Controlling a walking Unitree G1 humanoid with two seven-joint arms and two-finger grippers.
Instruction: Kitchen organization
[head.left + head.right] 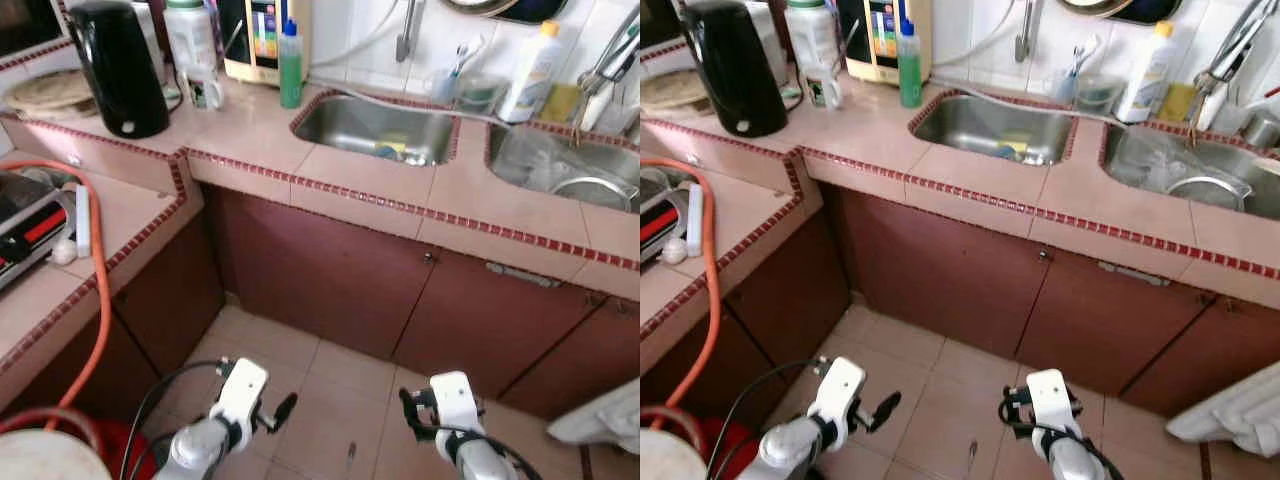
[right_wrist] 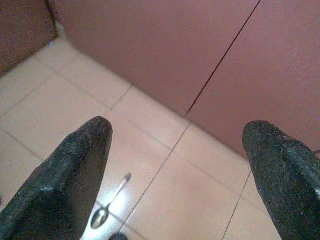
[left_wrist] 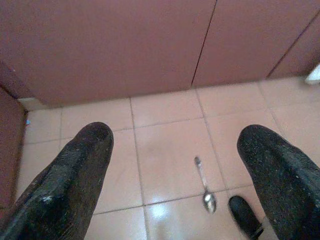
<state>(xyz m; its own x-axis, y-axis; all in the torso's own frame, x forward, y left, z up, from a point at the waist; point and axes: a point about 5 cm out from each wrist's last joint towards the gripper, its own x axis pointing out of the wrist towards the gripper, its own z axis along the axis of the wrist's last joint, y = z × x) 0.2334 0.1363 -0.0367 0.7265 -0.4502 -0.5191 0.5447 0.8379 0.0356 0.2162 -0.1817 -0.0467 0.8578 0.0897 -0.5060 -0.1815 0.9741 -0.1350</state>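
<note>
Tiled kitchen floor (image 1: pixel 330 400) below bench (image 1: pixel 380 180) w/ sinks. Wrist views add a spoon (image 3: pixel 205 192) on the tiles. Left gripper (image 3: pixel 175 165) & right gripper (image 2: pixel 175 165) hang low, jaws spread.

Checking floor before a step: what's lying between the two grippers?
A spoon on the tile floor, between left gripper and right gripper; both wrist views show it too.

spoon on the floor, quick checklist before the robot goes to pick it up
1. Spoon located: ok, lying flat on the tiled floor before the cabinet doors.
2. Left claw open: ok, holds nothing.
3. Right claw open: ok, holds nothing.
4. Claws near the spoon: not ok, both hang above the floor.
5. Sink free for the spoon: cannot tell, something lies in it.
</note>
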